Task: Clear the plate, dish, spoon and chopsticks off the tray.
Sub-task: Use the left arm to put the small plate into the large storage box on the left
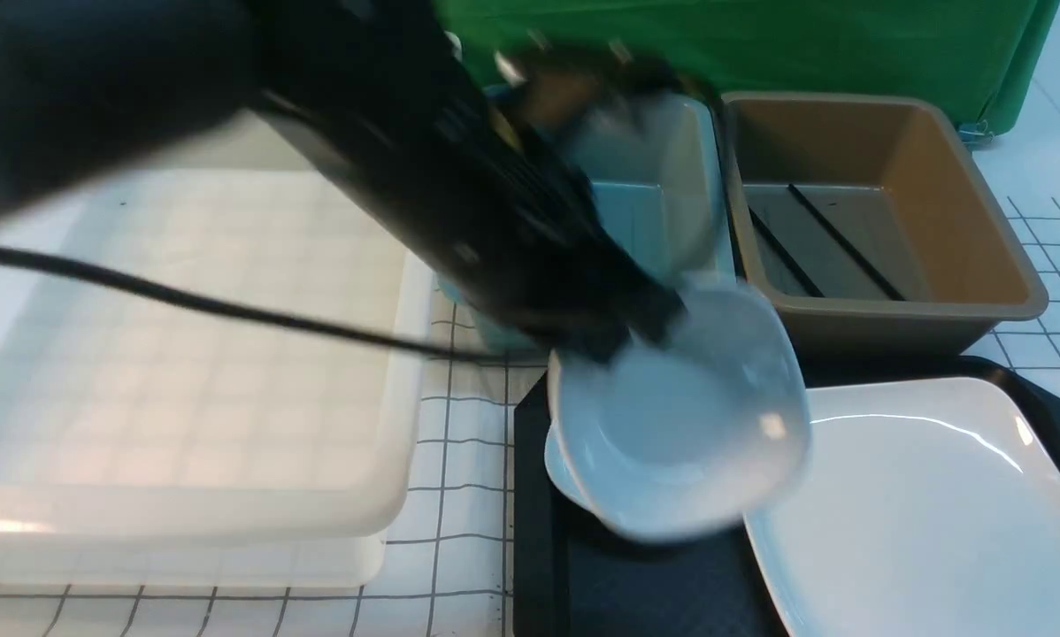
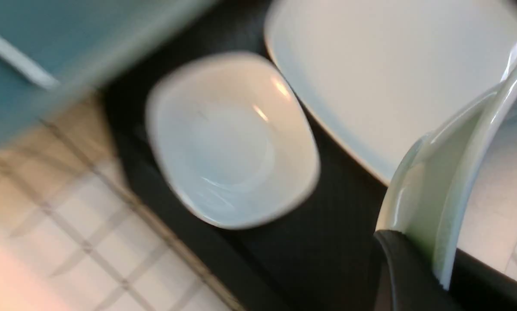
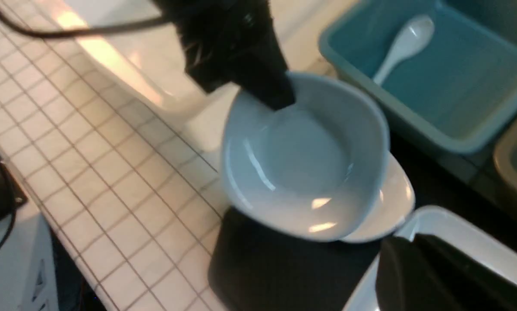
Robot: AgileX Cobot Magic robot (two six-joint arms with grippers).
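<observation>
My left gripper (image 1: 649,329) is shut on the rim of a small white dish (image 1: 680,416) and holds it tilted above the black tray (image 1: 636,584). A second small dish (image 2: 232,138) lies on the tray right under it. The large white plate (image 1: 928,513) covers the tray's right part. My right gripper (image 3: 409,237) hangs off to the right of the plate, its dark fingers together with nothing between them. The white spoon (image 3: 403,43) lies in the blue bin (image 3: 457,108). The black chopsticks (image 1: 835,239) lie in the brown bin (image 1: 937,177).
A big white bin (image 1: 185,354) stands to the left of the tray on the gridded tabletop. The blue and brown bins stand side by side just behind the tray. A black cable (image 1: 185,301) hangs from the left arm across the white bin.
</observation>
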